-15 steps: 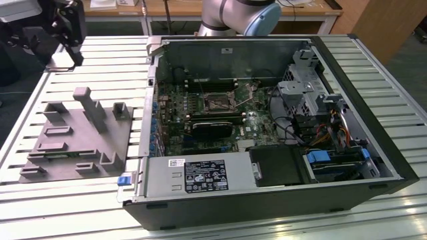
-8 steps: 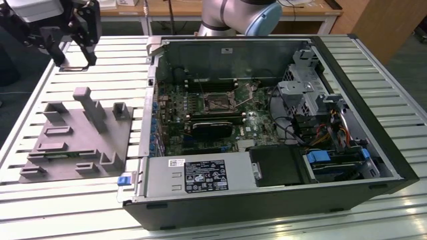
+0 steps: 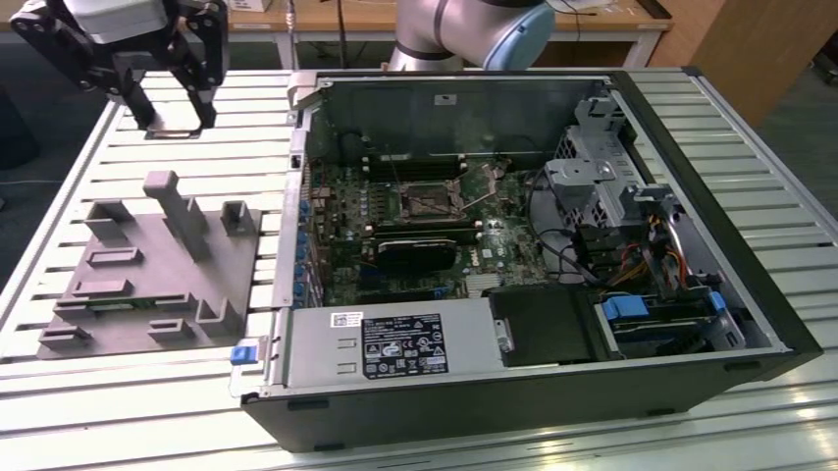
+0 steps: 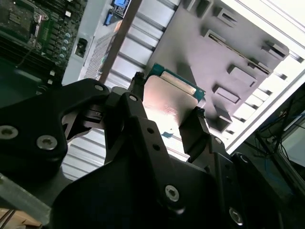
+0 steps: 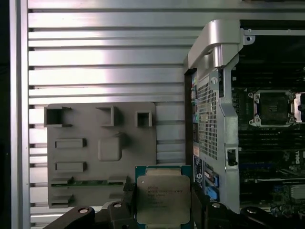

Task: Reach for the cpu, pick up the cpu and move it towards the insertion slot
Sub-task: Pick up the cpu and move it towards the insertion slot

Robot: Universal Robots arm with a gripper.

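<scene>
The chip (image 5: 163,200) is held in the gripper (image 5: 163,210), clamped at 2 opposite edges between the black fingers (image 4: 200,131), as seen in both wrist views. Its silver-grey metal top faces the camera in the first wrist view, with a green border showing around it. In the second wrist view the chip (image 4: 171,102) appears tilted between the fingertips, its green edge toward the grey plastic tray (image 4: 248,52).

In the exterior view the gripper (image 3: 171,123) hangs above the slatted metal table (image 3: 196,157), near the far corner on the exterior view's left, raised clear of the surface. The chip itself shows there as a pale flat plate between the fingertips. The tray (image 3: 144,265) lies on the table below and nearer the camera, just beside the open computer case (image 3: 733,245), with several upright posts standing on it.

The socket (image 3: 430,199) sits on the green circuit board (image 3: 347,235) inside the case, ringed by a silver frame, well apart from the gripper. A long black card (image 3: 416,253) lies just beside it, toward the camera. In the first wrist view the socket (image 5: 272,107) is seen past the perforated metal wall (image 5: 209,119) of the case, while the tray (image 5: 100,152) lies on the table directly behind the held chip.
</scene>
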